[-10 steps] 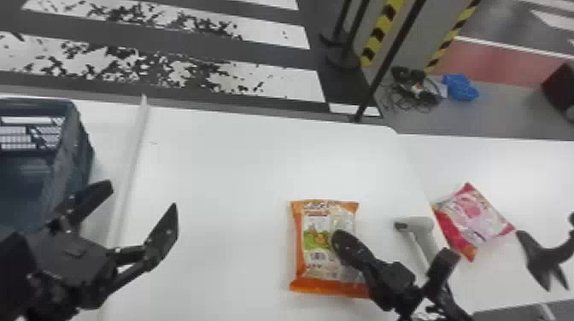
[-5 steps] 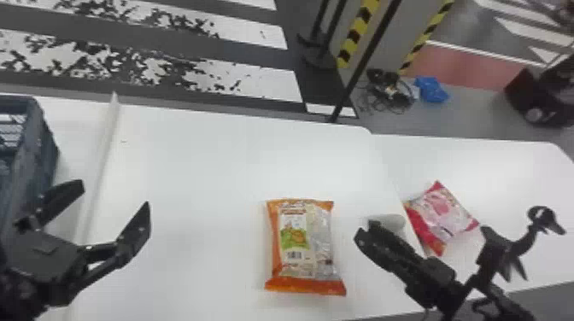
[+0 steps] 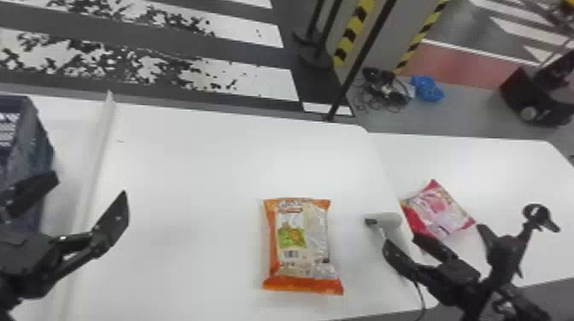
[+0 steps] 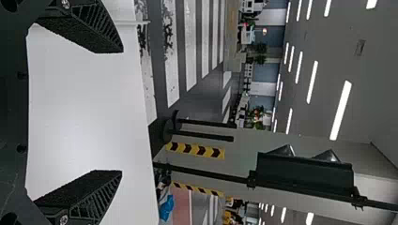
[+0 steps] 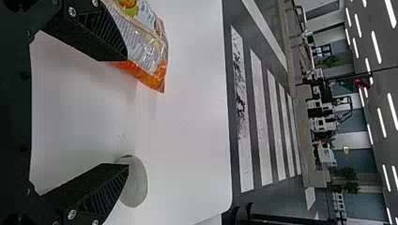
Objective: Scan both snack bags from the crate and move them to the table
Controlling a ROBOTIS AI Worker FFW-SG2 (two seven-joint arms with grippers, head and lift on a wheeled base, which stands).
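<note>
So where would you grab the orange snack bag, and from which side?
Probably across the middle of the orange snack bag, from above, one finger down each long side: it lies flat and is longer than wide. The right end effector, open and just right of it, seems the handier one.

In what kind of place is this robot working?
Probably a large indoor hall or warehouse-like workspace: long strip lights on a grey ceiling, striped black-and-white floor, and yellow-black hazard-striped tape.
</note>
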